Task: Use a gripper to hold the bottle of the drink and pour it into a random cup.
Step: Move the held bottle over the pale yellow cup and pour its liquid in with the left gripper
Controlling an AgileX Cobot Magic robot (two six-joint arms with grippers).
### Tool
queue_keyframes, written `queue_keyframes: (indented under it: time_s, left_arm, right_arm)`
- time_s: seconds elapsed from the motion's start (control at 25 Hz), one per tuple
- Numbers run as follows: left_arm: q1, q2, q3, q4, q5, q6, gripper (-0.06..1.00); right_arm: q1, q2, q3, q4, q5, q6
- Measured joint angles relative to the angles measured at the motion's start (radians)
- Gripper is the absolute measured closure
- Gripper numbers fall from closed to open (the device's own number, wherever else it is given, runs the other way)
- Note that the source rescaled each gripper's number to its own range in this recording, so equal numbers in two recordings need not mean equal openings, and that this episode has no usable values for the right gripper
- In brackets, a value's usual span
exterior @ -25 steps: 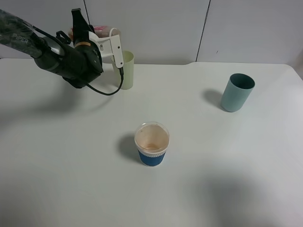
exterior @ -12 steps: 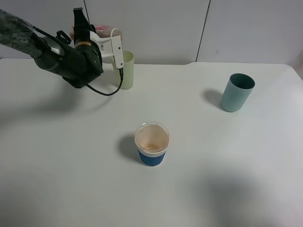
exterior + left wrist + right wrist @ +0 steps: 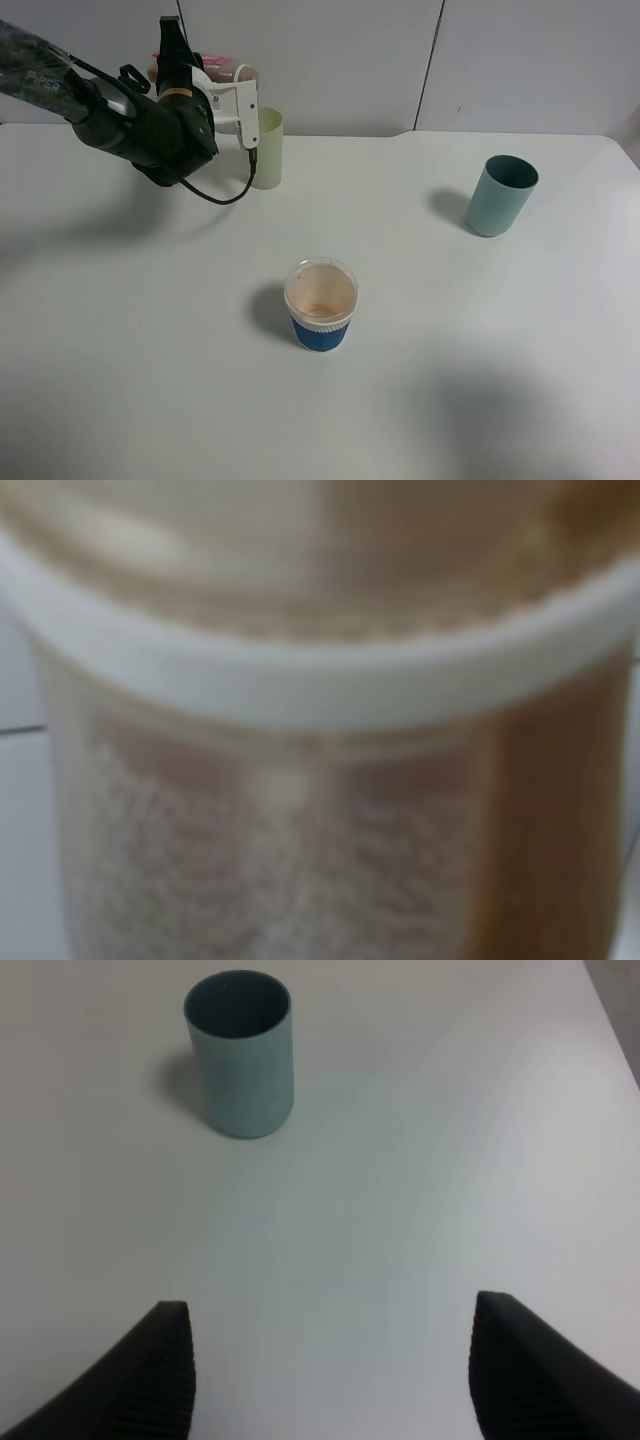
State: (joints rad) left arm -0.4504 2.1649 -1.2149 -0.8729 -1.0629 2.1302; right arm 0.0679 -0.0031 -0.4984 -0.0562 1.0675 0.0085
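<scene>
White tabletop under grey wall panels.

Exterior high view: the left gripper [image 3: 205,80] hangs at about 10 o'clock on the table, with the bottle [image 3: 228,72] lying nearly on its side at the arm's end, clear of the surface. Its jaws are hidden behind the white bracket [image 3: 240,108], but the bottle rides aloft there, so we judge them pinched on it. The cup [image 3: 268,148] stands upright just beside the bracket, toward 3 o'clock of it. Against a second ago, the arm's end has stayed at the same height. The bottle's mouth end now pokes further toward 3 o'clock, nearer the cup's rim, and the black cable [image 3: 225,192] loop has tightened. We see no stream. The blue-sleeved cup [image 3: 321,305] near centre and the teal cup [image 3: 501,194] at 2 o'clock have not moved. We read this as the pour being lined up, not begun.

Left wrist view: the bottle [image 3: 320,780] fills the frame, blurred, with a white neck ring and brownish contents. No fingers show.

Right wrist view: the right gripper [image 3: 330,1380] is spread wide and holds nothing. The teal cup [image 3: 240,1052] stands well apart from it on bare table [image 3: 450,1160].
</scene>
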Motion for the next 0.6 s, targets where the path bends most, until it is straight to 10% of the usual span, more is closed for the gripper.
queue_keyframes:
  time_s: [0.6]
  left_arm:
    - [0.0,0.0,0.0,0.0,-0.013,0.015,0.94]
  right_arm:
    - [0.0,0.0,0.0,0.0,0.0,0.0]
